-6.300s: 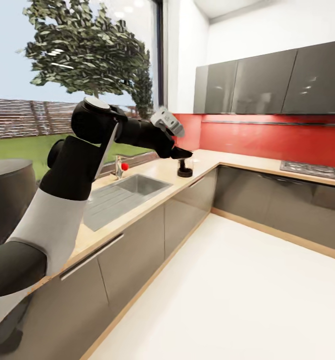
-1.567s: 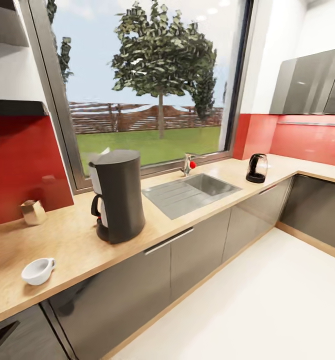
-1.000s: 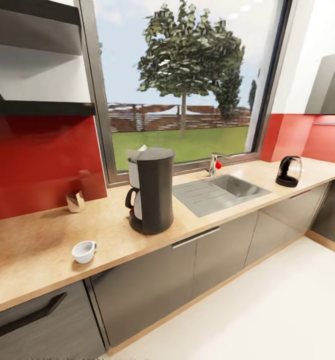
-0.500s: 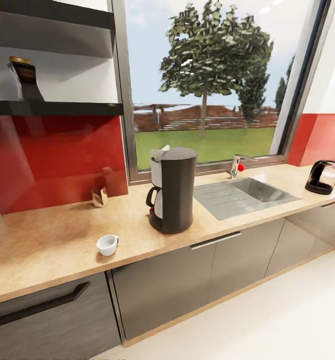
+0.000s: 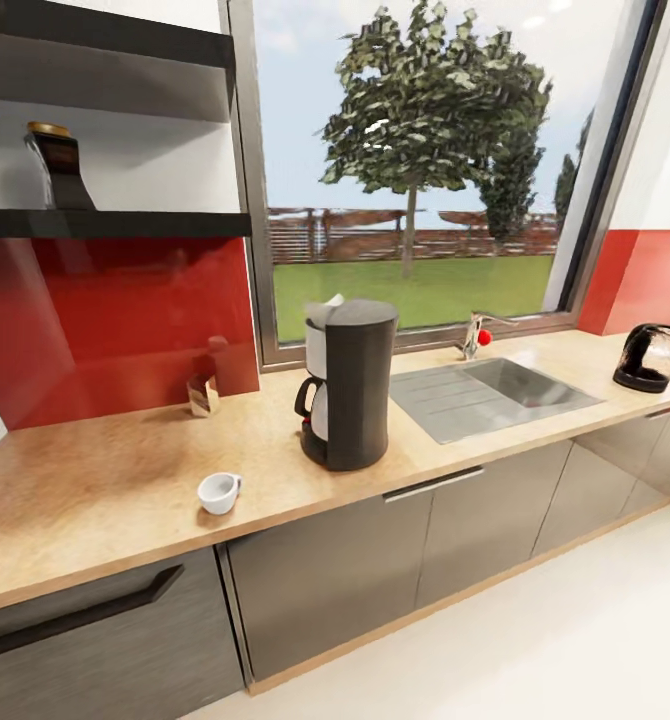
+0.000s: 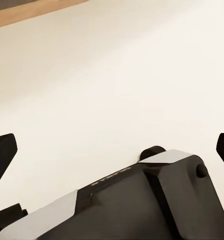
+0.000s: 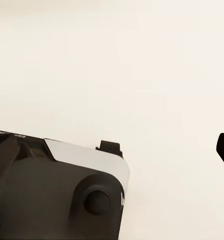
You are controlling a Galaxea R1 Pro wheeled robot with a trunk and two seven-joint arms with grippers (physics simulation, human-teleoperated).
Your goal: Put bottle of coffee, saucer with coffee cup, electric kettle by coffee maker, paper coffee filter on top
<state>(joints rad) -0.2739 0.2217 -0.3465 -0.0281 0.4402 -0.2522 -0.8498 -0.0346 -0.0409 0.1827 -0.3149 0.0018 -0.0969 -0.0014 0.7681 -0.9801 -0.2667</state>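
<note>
Coffee maker [image 5: 348, 384] upright on countertop [image 5: 105, 480].
Cup [image 5: 218, 493] beside it; kettle [image 5: 648, 357] far off; bottle [image 5: 59, 166] on shelf [image 5: 155, 224]. Left fingers [image 6: 2, 157] spread, empty; right: the same.

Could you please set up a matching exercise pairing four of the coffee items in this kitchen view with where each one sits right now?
Things:
1. coffee maker
2. coffee cup
3. electric kettle
4. bottle of coffee

Places:
A. on the wall shelf
B. far end of the countertop, beyond the sink
C. near the countertop's front edge, left of the coffee maker
D. mid-countertop, in front of the window

Pairs: 1-D, 2-C, 3-B, 4-A
</note>
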